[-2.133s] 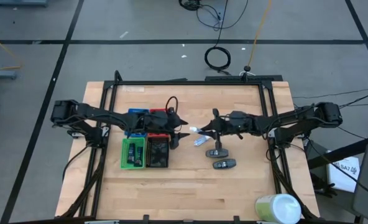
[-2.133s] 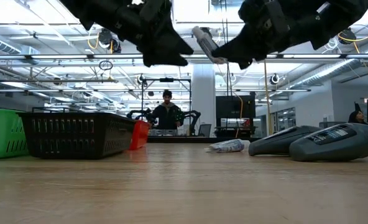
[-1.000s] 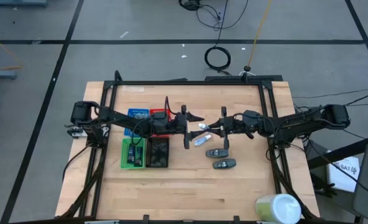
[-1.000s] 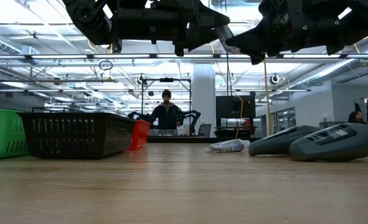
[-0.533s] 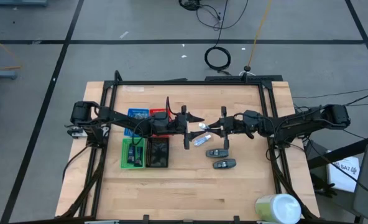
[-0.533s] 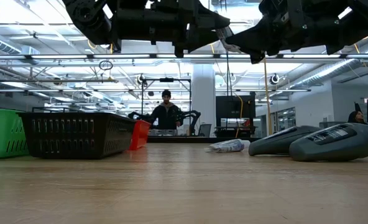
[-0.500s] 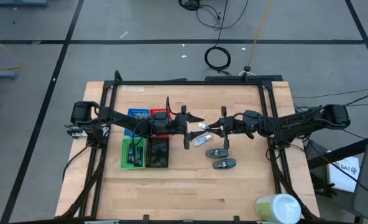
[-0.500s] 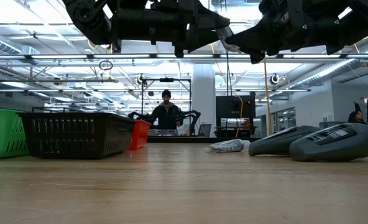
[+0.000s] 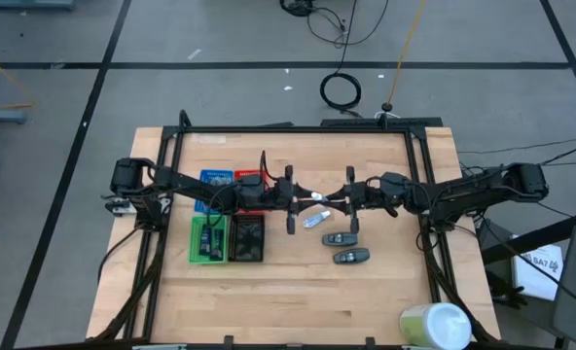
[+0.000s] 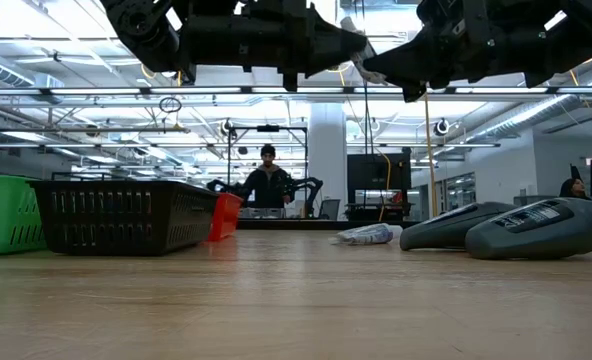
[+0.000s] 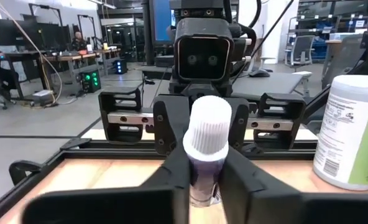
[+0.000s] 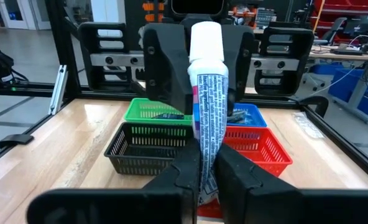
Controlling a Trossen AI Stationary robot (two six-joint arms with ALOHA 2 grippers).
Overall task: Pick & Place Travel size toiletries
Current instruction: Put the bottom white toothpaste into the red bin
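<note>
- The wooden table [image 9: 298, 292] carries everything; both arms reach in over its middle, raised well above the surface.
- A big pale green-and-white canister [image 9: 434, 326] stands at the table's near right corner, well apart from the rest.
- Four small baskets sit together left of centre: green [image 9: 208, 239] and black [image 9: 246, 239] in front, blue [image 9: 213, 178] and red [image 9: 248, 177] behind, the back two partly hidden under the left arm.
- The left gripper [image 9: 299, 200] and the right gripper [image 9: 342, 201] face each other in mid-air over the table's centre, tips almost meeting.
- Between them is one white toothpaste-style tube [image 12: 207, 93], with a ribbed white cap [image 11: 207, 126] and printed body. Both grippers pinch it at once: the right gripper's fingers [image 12: 178, 171] close on the tail end, the left gripper's fingers [image 11: 171, 168] close near the cap.
- Two dark oblong packs lie on the table under the right gripper, one [image 9: 342, 238] behind the other [image 9: 351, 257].
- A small silvery tube [image 9: 312, 221] lies on the wood just left of them, near the black basket.
- A person [image 10: 268, 185] shows far behind the table.
</note>
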